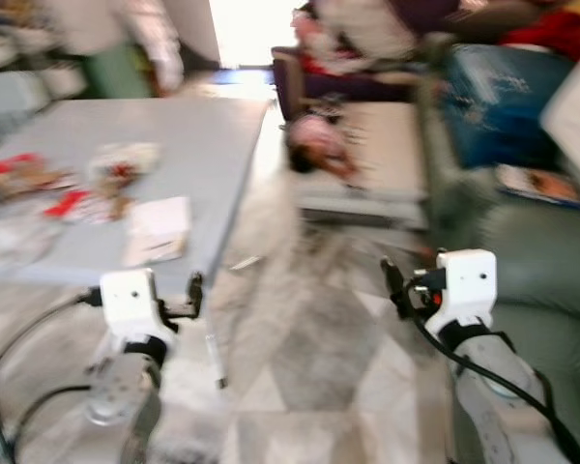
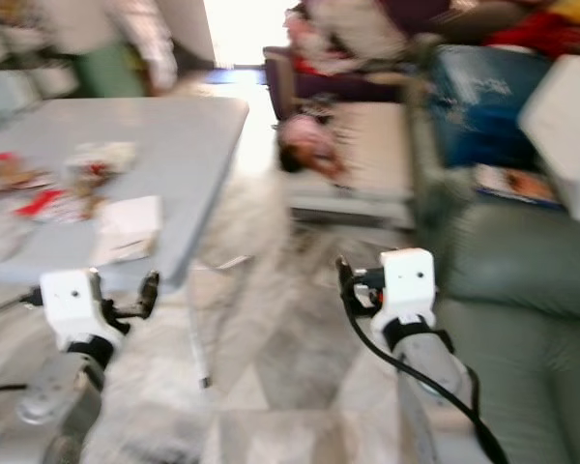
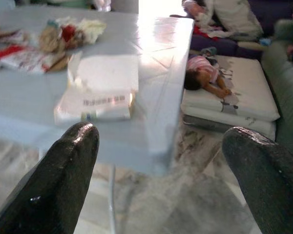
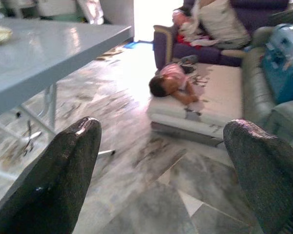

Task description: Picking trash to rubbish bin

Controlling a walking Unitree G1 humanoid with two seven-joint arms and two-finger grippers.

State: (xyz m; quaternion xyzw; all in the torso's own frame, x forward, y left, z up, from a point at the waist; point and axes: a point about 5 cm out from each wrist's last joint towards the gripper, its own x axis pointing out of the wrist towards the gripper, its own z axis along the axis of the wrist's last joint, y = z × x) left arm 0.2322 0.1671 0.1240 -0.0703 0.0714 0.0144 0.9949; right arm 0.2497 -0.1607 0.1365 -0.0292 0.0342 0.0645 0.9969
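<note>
Both grippers, left gripper (image 3: 156, 161) and right gripper (image 4: 161, 165), hang wide open and empty, ready to grasp; wrappers (image 1: 97, 184) and a flat packet (image 3: 100, 90) lie near the table (image 1: 213, 135)'s front edge.

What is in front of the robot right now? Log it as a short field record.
surface: pale grey rectangular table
trash: red and white crumpled wrappers on the table
paper: flat white packet near the table's edge
left claw: open, just above table height
right claw: open, above the marble floor
person: lying on white floor cushions
</note>
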